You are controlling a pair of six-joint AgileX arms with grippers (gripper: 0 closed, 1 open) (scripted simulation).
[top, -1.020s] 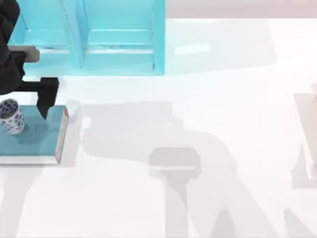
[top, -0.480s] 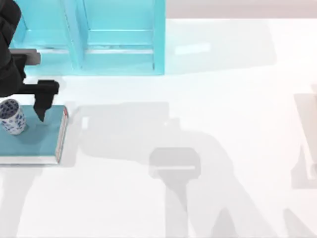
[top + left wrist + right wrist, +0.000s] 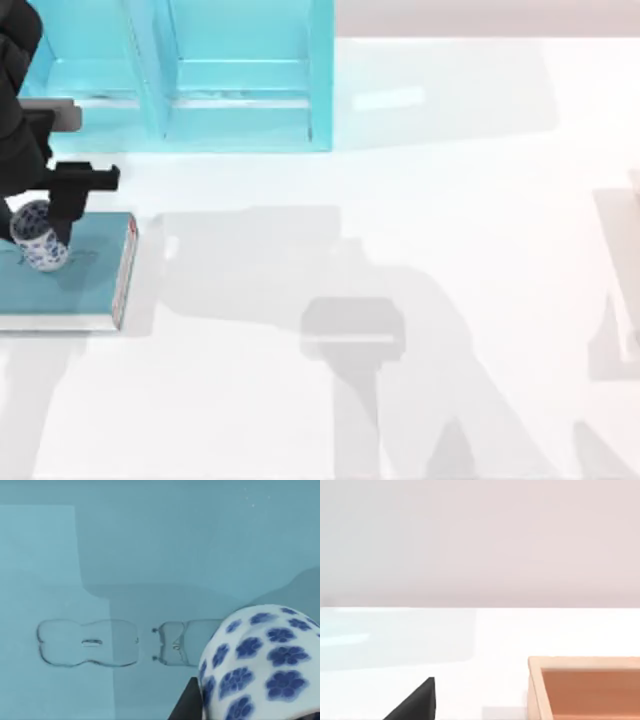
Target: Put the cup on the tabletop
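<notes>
Table (image 3: 420, 150) is lying white and glossy across the top view, carrying soft grey shadows over its middle. Cabinet (image 3: 230, 75), light blue with open bays, is standing at the far left edge of the table. Book (image 3: 85, 275), teal with a pale page edge, is lying flat on the table just in front of the cabinet, at the left side. Left arm is reaching in from the left edge, above the book's far end.

Left claw (image 3: 38, 222) is sitting down around the cup (image 3: 38, 238), one dark finger (image 3: 58, 210) showing on the cup's right side; the fingers are pinching the cup from both sides. Cup, white with blue flowers, is sitting over the book's left part, tilted a little, not on the bare table. In the left wrist view the cup (image 3: 262, 662) is sitting close against a dark finger (image 3: 190, 702) with the book cover (image 3: 125, 555) behind it.

Right claw: a dark tip (image 3: 417, 702) is showing in the right wrist view, near a wooden tray (image 3: 585, 685); cannot tell if it is spread or pressed together.
</notes>
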